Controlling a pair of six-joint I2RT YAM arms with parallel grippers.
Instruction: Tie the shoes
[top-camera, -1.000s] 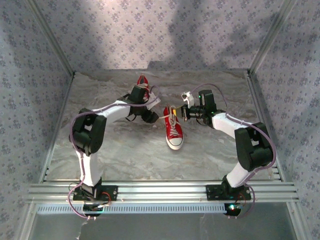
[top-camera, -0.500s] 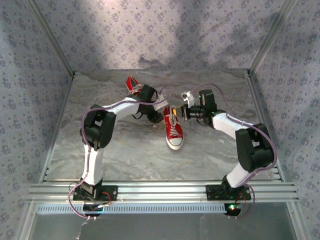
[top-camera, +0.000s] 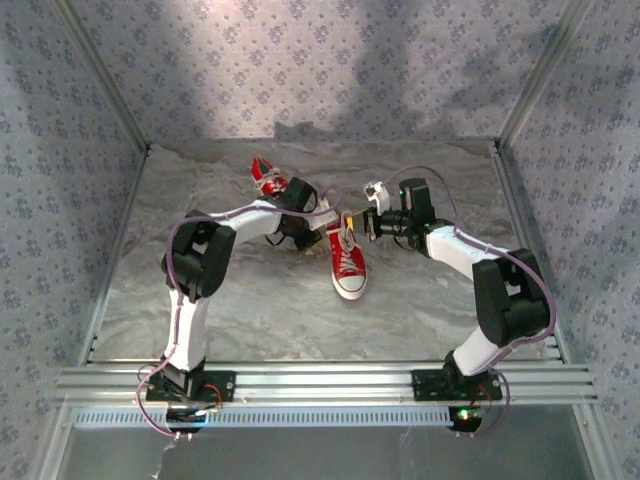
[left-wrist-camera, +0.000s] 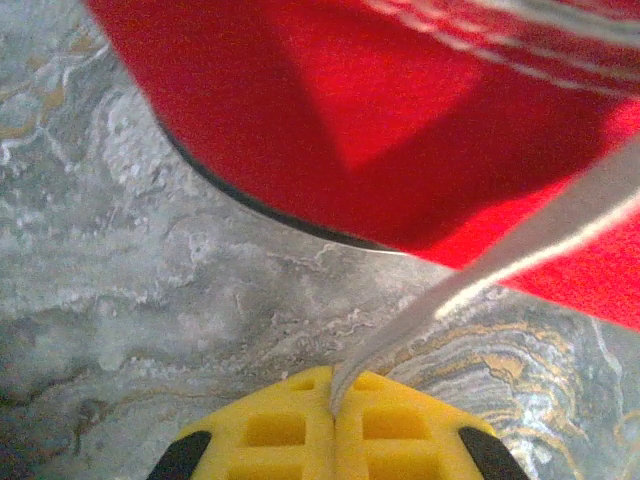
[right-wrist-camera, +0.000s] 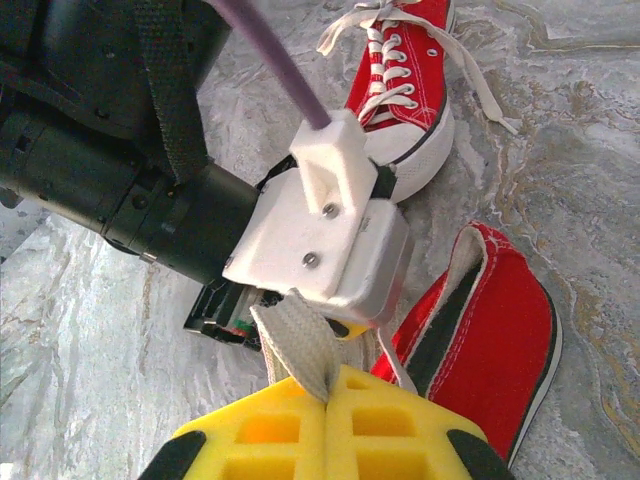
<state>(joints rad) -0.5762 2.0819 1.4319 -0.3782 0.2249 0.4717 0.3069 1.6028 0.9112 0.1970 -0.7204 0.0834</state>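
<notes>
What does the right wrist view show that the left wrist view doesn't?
Right wrist: the second shoe with loose laces, the nearer shoe's open heel, the left arm's white housing. Left wrist: a close-up red canvas side with dark sole line. Both: the marbled table and a white lace, pinched by the shut right hand and left hand respectively.

I see a grey marbled tabletop (top-camera: 260, 300) with tan veining. Walls (top-camera: 330, 70) on three sides carry a pale lilac floral print. Aluminium rails (top-camera: 330, 380) cross the near edge, and slanted frame posts (top-camera: 104, 80) stand at the rear corners. Lighting is uneven, with soft shadows on the back wall.
</notes>
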